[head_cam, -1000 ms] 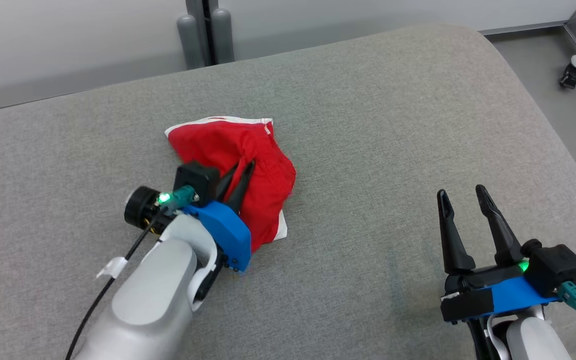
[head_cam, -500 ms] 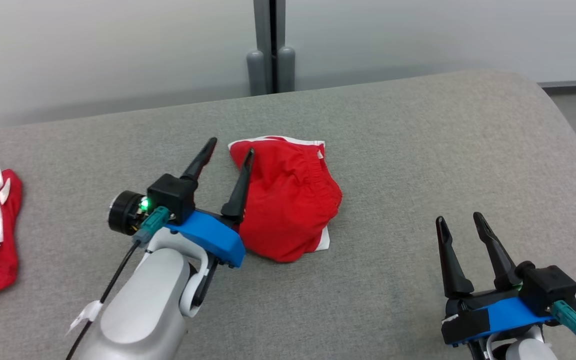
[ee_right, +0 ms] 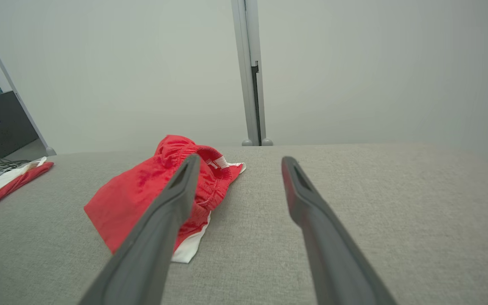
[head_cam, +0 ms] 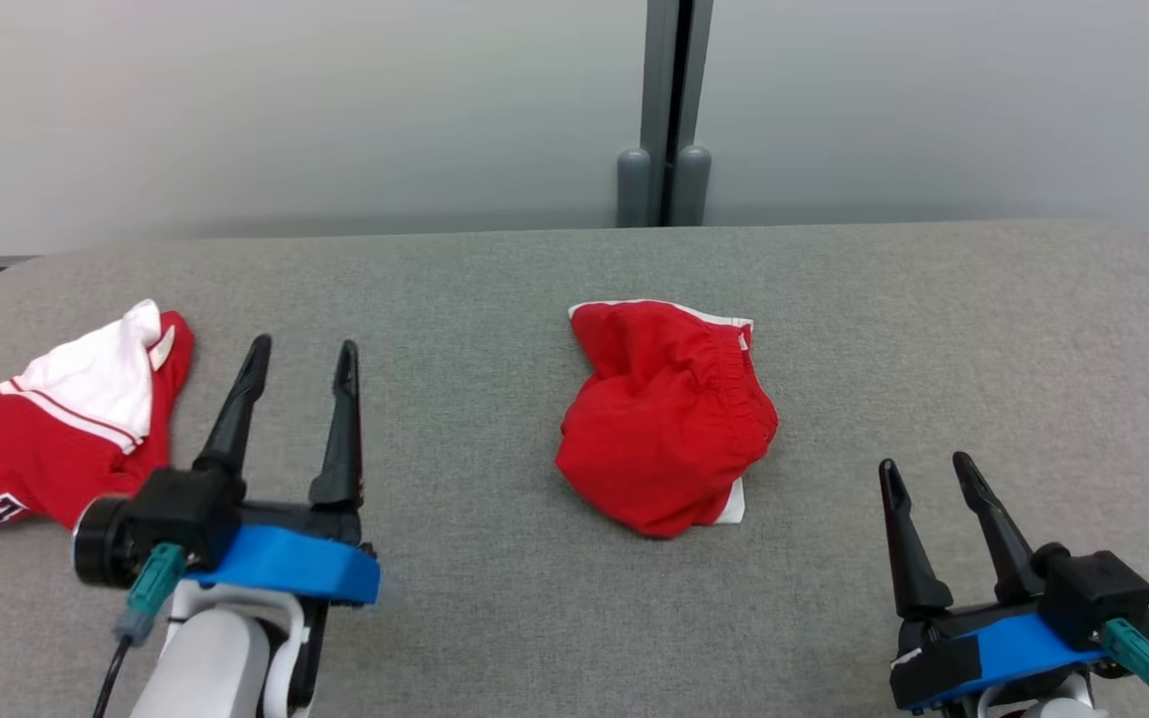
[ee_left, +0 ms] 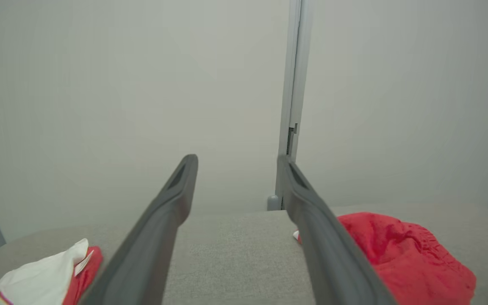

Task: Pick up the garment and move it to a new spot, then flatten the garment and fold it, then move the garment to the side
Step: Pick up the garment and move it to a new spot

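A crumpled red garment [head_cam: 669, 414] with white trim lies in a heap near the middle of the grey padded table [head_cam: 495, 289]. It also shows at the lower right of the left wrist view [ee_left: 400, 254] and left of centre in the right wrist view [ee_right: 151, 199]. My left gripper [head_cam: 302, 346] hovers open to the left of the garment, apart from it, nothing between its fingers. My right gripper [head_cam: 927, 465] stands open at the lower right, also empty and clear of the cloth.
A second red and white garment [head_cam: 46, 429] lies at the table's left edge, close to my left gripper. A grey post [head_cam: 669, 110] and a pale wall stand behind the table. A dark box [ee_right: 0, 123] on a shelf sits beyond the left edge.
My left gripper let go of the red garment, opened and drew back to the left. The head camera swung left, bringing the second garment into view. The right gripper stayed open.
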Controlling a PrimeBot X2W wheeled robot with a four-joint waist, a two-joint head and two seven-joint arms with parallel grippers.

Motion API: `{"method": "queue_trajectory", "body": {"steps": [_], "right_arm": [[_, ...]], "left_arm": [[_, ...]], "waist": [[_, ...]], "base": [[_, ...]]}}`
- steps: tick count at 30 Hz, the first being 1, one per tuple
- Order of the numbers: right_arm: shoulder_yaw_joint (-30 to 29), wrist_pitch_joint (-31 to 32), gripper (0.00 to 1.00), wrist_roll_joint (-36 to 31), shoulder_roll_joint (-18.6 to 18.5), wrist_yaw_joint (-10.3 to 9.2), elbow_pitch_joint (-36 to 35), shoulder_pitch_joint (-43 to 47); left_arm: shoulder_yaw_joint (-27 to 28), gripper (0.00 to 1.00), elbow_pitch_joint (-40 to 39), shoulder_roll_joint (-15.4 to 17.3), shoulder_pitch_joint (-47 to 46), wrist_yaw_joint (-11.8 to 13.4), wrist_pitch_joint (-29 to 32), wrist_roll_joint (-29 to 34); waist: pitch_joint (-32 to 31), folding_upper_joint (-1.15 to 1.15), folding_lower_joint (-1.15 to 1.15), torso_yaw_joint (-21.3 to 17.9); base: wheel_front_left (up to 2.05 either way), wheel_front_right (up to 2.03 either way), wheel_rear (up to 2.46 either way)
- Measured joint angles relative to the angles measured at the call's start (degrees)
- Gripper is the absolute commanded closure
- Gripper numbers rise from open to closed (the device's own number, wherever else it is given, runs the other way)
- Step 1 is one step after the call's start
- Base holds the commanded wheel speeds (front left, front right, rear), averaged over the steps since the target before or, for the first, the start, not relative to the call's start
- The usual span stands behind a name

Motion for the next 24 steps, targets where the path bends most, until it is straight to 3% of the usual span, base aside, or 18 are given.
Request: {"method": "queue_trajectory", "body": {"steps": [10, 24], "right_arm": [[-1.03, -0.01, 0.0, -0.34, 0.01, 0.0, 0.89, 2.24], [-2.54, -0.01, 0.0, -0.74, 0.0, 0.0, 1.83, 4.76]], "left_arm": [[8.21, 0.0, -2.49, -1.21, 11.33, -0.93, 0.0, 2.93], [12.89, 0.0, -0.68, -4.38, 15.05, -3.88, 0.0, 7.84]], "waist": [[-2.62, 0.0, 0.0, 2.29], [-4.21, 0.0, 0.0, 0.86]], "base": [[0.0, 0.0, 0.0], [0.0, 0.0, 0.0]]}}
